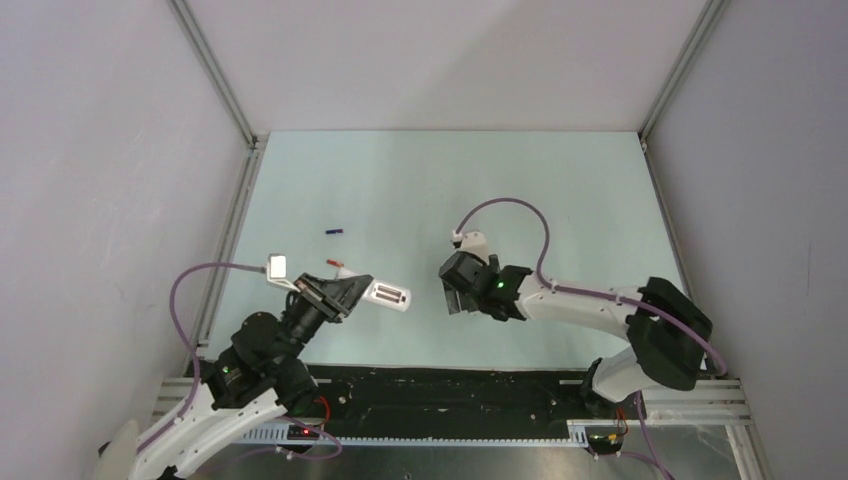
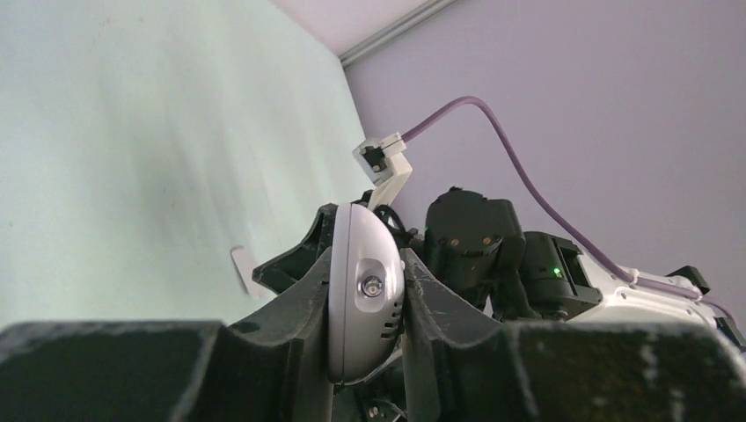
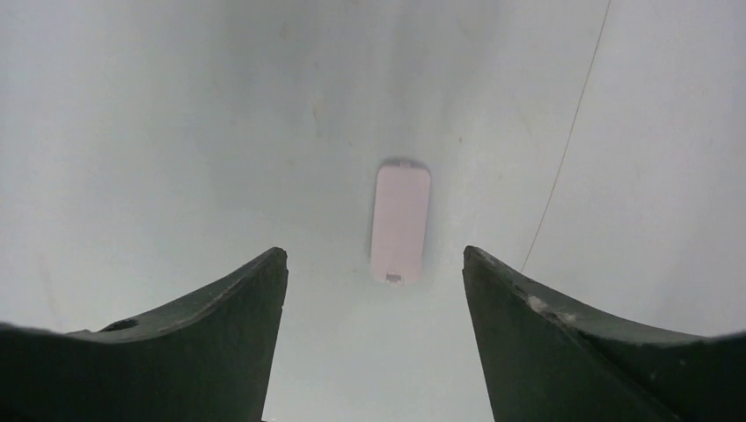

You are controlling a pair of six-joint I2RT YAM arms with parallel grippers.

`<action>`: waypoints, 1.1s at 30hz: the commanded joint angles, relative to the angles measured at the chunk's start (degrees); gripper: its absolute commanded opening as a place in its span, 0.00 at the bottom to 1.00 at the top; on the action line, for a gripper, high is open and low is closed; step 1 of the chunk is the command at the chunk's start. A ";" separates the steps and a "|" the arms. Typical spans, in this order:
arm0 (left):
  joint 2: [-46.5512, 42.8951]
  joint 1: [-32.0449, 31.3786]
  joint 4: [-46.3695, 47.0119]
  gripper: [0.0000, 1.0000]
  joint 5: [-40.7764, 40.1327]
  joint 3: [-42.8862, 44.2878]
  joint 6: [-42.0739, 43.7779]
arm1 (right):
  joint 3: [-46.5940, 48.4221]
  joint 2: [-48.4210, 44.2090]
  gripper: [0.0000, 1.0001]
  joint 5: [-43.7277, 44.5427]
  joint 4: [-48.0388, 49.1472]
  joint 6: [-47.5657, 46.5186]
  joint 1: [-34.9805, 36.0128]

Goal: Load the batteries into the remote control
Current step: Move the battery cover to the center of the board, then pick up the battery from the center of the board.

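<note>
Closest in, the left pincer [image 1: 350, 292] is clamped on the remote control [image 1: 390, 295]. Its jaws press the handset's front and back faces, and the free end juts past the fingertips toward the other pincer, raised off the table [image 1: 560, 200] as far as I can judge. Just on the far side of that pincer lies the red-orange battery [image 1: 337, 266]; farther out again is the dark blue battery [image 1: 334, 232]. The right pincer [image 3: 374, 264] stands apart and empty, with a white cover plate [image 3: 400, 220] flat on the table directly beneath its gap. Both batteries are likely light, stiff, smooth and apt to roll — take one across the middle of its barrel, jaws square to its length. The remote looks like rigid, slick plastic — a grip across its thickness suits it.
</note>
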 commanded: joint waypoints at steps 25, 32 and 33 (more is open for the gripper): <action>1.76 0.07 -0.91 0.00 10.68 12.81 11.54 | 73.50 50.46 0.78 -36.92 1.26 -38.82 -5.20; 1.32 0.12 -0.89 0.01 10.77 12.68 11.47 | 76.85 55.51 0.74 -37.06 5.53 -41.48 -2.61; 1.48 0.10 -0.89 0.01 10.97 12.56 11.46 | 77.24 55.88 0.73 -36.99 5.70 -41.52 -2.39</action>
